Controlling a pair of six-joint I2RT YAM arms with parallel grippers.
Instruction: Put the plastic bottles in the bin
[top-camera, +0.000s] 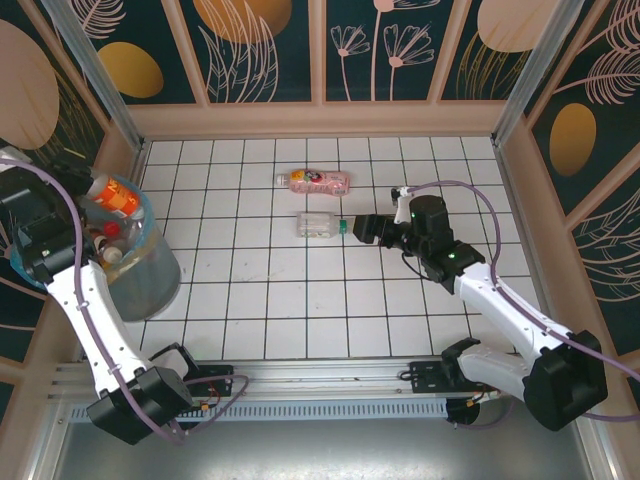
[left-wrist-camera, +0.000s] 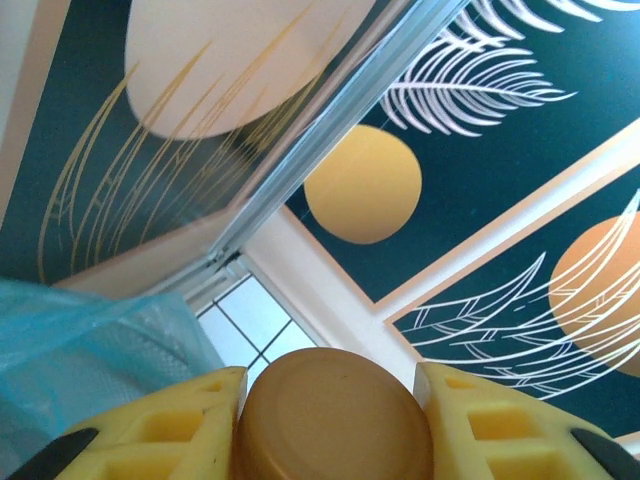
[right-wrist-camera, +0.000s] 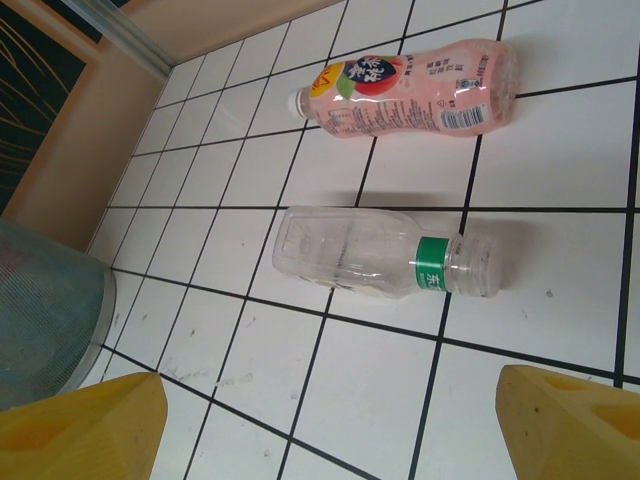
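Top external view: orange-labelled bottle (top-camera: 118, 197) clamped in left gripper (left-wrist-camera: 332, 425) at left edge of frame, right above the blue-lined bin (top-camera: 155, 282). Mid-frame, pink bottle (top-camera: 314, 181) and clear bottle (top-camera: 320, 224) lying apart on white tiles (top-camera: 260, 300). Right gripper (top-camera: 362, 228) just right of the clear one, spread wide, gripping nothing.

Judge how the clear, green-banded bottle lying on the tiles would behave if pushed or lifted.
The clear bottle looks empty, so it is probably light and may dent when squeezed. Lying on its side on the smooth tiles, it would likely roll or skid if nudged, though its squarish body may slow rolling.
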